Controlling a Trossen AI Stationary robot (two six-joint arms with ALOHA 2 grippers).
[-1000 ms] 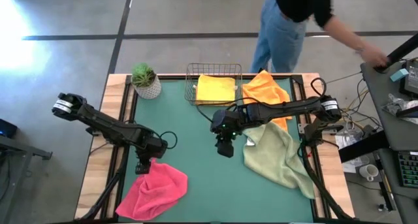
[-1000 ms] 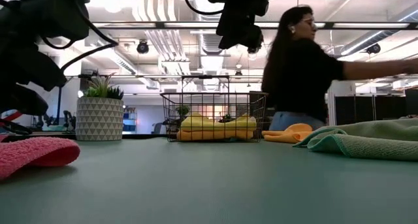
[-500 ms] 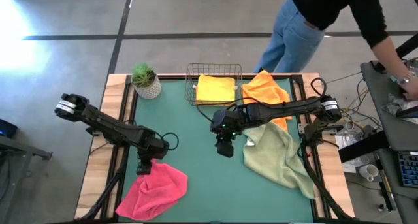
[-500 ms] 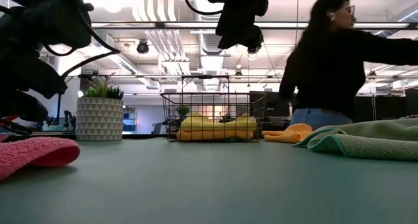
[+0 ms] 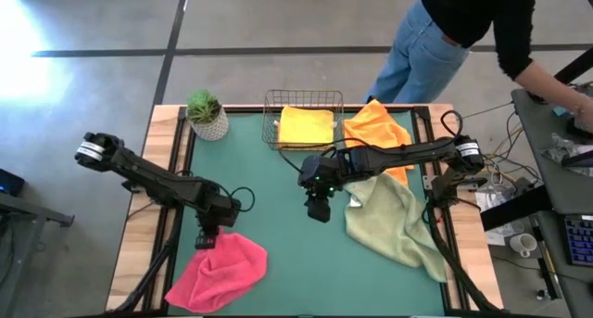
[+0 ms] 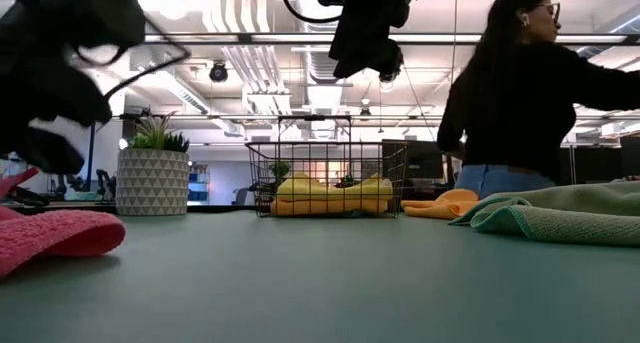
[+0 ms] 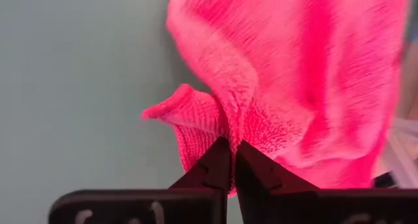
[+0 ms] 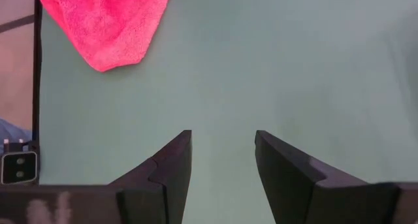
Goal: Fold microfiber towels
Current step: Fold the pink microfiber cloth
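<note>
A pink towel (image 5: 220,272) lies crumpled at the table's near left; it also shows in the low view (image 6: 55,238) and in the right wrist view (image 8: 104,25). My left gripper (image 5: 205,240) is shut on the towel's far corner. A pale sage green towel (image 5: 394,221) lies rumpled at the right, and an orange towel (image 5: 378,133) lies at the far right. A yellow towel (image 5: 306,125) rests in the wire basket (image 5: 271,114). My right gripper (image 5: 318,212) hovers open above the table's middle. My left gripper pinches a raised fold at the pink towel's far corner (image 7: 225,129) between its two fingertips (image 7: 219,162). The fingers slant down onto it from the table's far left. The pinched part is pulled up into a ridge, while the towel's remainder lies on the table.
A small potted plant (image 5: 206,114) stands at the far left corner. A person (image 5: 463,31) stands beyond the table's far right, at a side desk. Bare green table surface (image 5: 269,188) stretches between the pink and sage towels.
My left gripper has shut on the pink towel's far corner, drawing it up a little into a ridge. My right arm has kept still. The person behind the table has moved toward the right.
</note>
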